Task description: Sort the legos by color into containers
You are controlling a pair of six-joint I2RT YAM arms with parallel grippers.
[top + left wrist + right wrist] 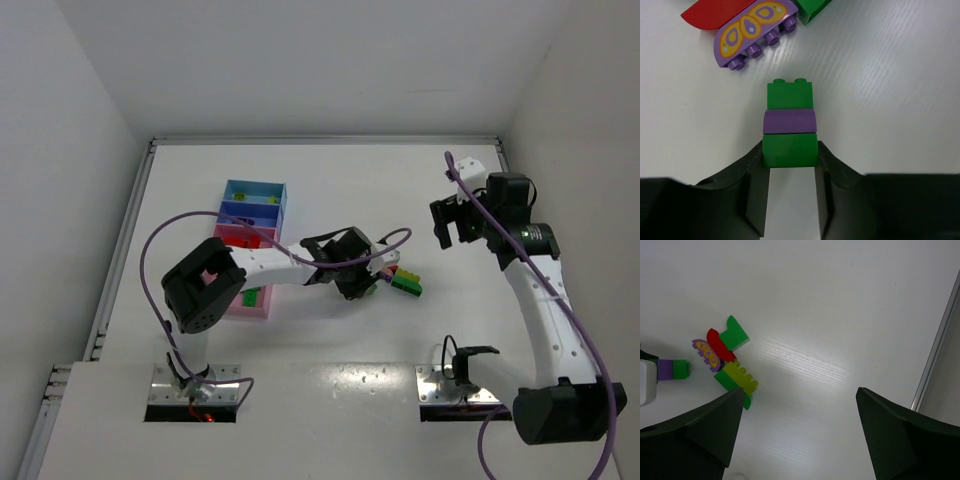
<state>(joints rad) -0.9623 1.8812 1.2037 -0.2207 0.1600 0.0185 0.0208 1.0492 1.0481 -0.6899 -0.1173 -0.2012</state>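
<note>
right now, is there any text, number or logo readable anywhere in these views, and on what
None: no word, number or brand can be read in any view.
purple brick: a yellow and orange wing pattern, no letters.
green and purple stack: plain.
containers: too small to show any marking.

The left arm [270, 265] stretched low from its base at seven o'clock out toward three o'clock, its elbow bent sharply close to the base. The left gripper [372, 280] sat near the table's middle, jaws pinched tight on the near end of a brick stack [790, 125]. The right arm [545, 310] rose from five o'clock and leaned toward eleven o'clock, holding the right gripper [455, 236] high at two o'clock, jaws spread wide and empty
</note>
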